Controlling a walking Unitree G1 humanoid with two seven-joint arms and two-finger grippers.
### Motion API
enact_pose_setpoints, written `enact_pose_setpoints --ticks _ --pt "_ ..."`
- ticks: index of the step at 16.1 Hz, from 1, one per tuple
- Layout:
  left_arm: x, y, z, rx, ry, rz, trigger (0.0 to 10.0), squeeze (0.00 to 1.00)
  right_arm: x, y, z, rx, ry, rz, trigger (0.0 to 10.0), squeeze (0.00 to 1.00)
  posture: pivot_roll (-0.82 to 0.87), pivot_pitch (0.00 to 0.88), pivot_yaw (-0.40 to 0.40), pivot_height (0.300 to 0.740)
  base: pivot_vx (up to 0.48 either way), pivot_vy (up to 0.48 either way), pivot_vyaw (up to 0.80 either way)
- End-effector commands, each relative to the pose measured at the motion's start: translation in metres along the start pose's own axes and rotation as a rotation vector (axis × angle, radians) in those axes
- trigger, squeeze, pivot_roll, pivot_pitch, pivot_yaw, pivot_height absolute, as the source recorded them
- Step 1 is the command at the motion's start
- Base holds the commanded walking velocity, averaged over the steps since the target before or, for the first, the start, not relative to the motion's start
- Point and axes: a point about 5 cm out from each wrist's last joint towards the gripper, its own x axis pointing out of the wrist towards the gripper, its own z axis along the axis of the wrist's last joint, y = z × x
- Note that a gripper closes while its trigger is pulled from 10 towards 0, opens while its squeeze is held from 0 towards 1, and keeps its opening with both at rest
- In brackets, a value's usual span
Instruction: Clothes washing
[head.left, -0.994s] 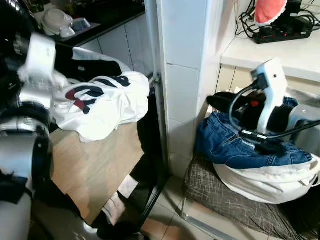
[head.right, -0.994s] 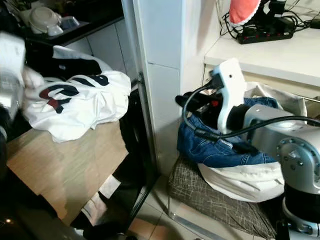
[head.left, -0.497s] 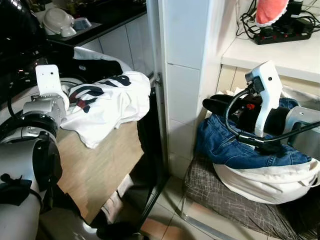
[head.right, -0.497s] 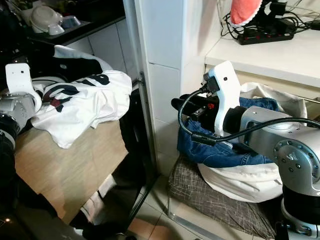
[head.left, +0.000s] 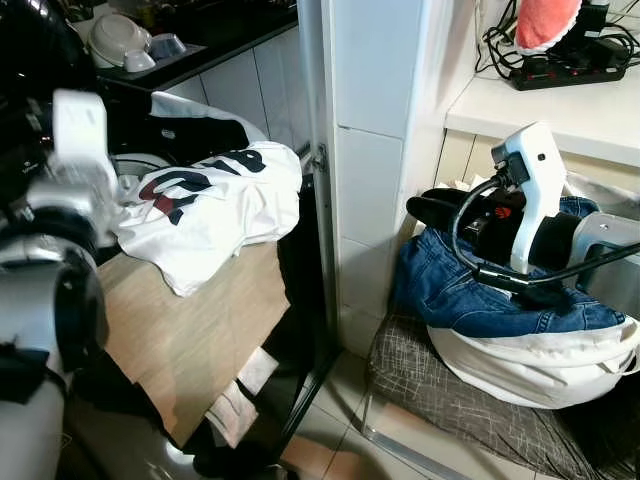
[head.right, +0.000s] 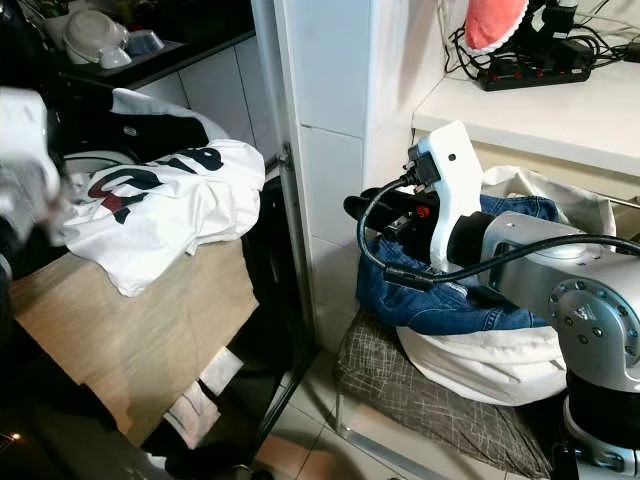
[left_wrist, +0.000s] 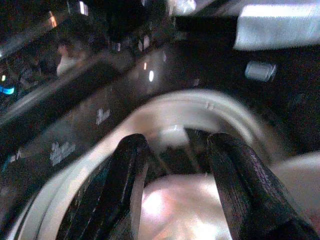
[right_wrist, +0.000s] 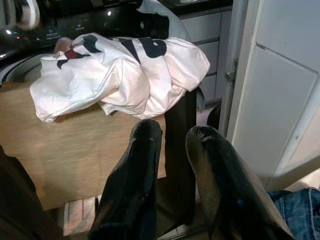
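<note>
A tiled pillar splits my head view down the middle. To its left a shirt lies bunched on a flat board, near the board's far edge. My left end effector is at the shirt's left side, over a round rim in the wrist view. Behind the shirt, a bench carries bowls. To the pillar's right, jeans sit on top of a laundry bag, which rests on a cushioned seat. My right end effector hangs just above the jeans, beside the pillar. Behind it, a second bench holds a power strip.
</note>
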Motion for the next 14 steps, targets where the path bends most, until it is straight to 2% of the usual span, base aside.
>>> enact_pose_setpoints --ticks 1,2,3,4,5,6,7,8,9,10,11,12,13,14 --pt "-0.001 0.002 0.015 -0.091 -0.038 -0.029 10.0 0.0 -0.001 -0.001 0.002 -0.005 0.004 -0.008 10.0 0.0 -0.1 0.0 0.118 0.74 0.0 0.0 0.0" --pt "-0.002 0.003 0.019 -0.143 -0.05 -0.035 10.0 0.0 -0.001 -0.001 0.002 -0.006 0.005 -0.007 10.0 0.0 -0.1 0.0 0.118 0.74 0.0 0.0 0.0" --pt "-0.003 0.003 0.028 -0.256 -0.08 -0.047 10.0 0.0 0.0 -0.001 0.002 -0.005 0.003 -0.01 10.0 0.0 -0.11 0.0 0.12 0.74 0.0 0.0 0.0" --pt "-0.007 0.004 0.048 -0.302 -0.195 -0.055 10.0 0.0 0.0 -0.002 0.002 -0.005 -0.001 -0.02 10.0 0.0 -0.1 0.0 0.12 0.74 0.0 0.0 0.0" --pt "-0.008 0.004 0.054 -0.309 -0.23 -0.059 10.0 0.0 0.0 -0.002 0.002 -0.005 -0.002 -0.024 10.0 0.0 -0.11 0.0 0.12 0.74 0.0 0.0 0.0" --pt "-0.025 -0.052 0.082 -0.23 -0.4 -0.438 10.0 0.0 0.0 -0.005 -0.002 -0.014 0.004 -0.056 10.0 0.0 -0.1 0.0 0.119 0.74 0.0 0.0 0.0" --pt "-0.032 -0.071 0.085 -0.114 -0.464 -0.53 10.0 0.0 0.001 -0.005 -0.003 -0.013 0.006 -0.061 10.0 0.0 -0.1 0.0 0.119 0.74 0.0 0.0 0.0" --pt "-0.047 -0.116 0.072 0.072 -0.501 -0.686 10.0 0.0 0.001 -0.004 -0.005 -0.008 0.007 -0.065 10.0 0.0 -0.1 0.0 0.117 0.74 0.0 0.0 0.0" --pt "-0.054 -0.133 0.064 0.109 -0.518 -0.738 10.0 0.0 0.001 -0.004 -0.005 -0.006 0.006 -0.068 10.0 0.0 -0.1 0.0 0.118 0.74 0.0 0.0 0.0" --pt "-0.058 -0.142 0.059 0.117 -0.527 -0.767 10.0 0.0 0.001 -0.004 -0.005 -0.005 0.006 -0.07 10.0 0.0 -0.1 0.0 0.118 0.74 0.0 0.0 0.0" --pt "-0.067 -0.152 0.048 0.079 -0.602 -0.77 10.0 0.0 0.0 -0.004 -0.006 -0.006 0.008 -0.079 10.0 0.0 -0.11 0.0 0.122 0.74 0.0 0.0 0.0" --pt "-0.072 -0.152 0.04 0.05 -0.652 -0.729 10.0 0.4 -0.001 -0.004 -0.008 -0.008 0.011 -0.087 10.0 0.0 -0.11 0.0 0.12 0.74 0.0 0.0 0.0" --pt "-0.073 -0.152 0.035 0.049 -0.647 -0.728 10.0 1.0 -0.001 -0.004 -0.008 -0.008 0.012 -0.09 10.0 0.0 -0.11 0.0 0.119 0.74 0.0 0.0 0.0" --pt "-0.075 -0.151 0.023 0.075 -0.634 -0.739 10.0 1.0 -0.002 -0.004 -0.009 -0.005 0.012 -0.092 10.0 0.0 -0.1 0.0 0.115 0.74 0.0 0.0 0.0"
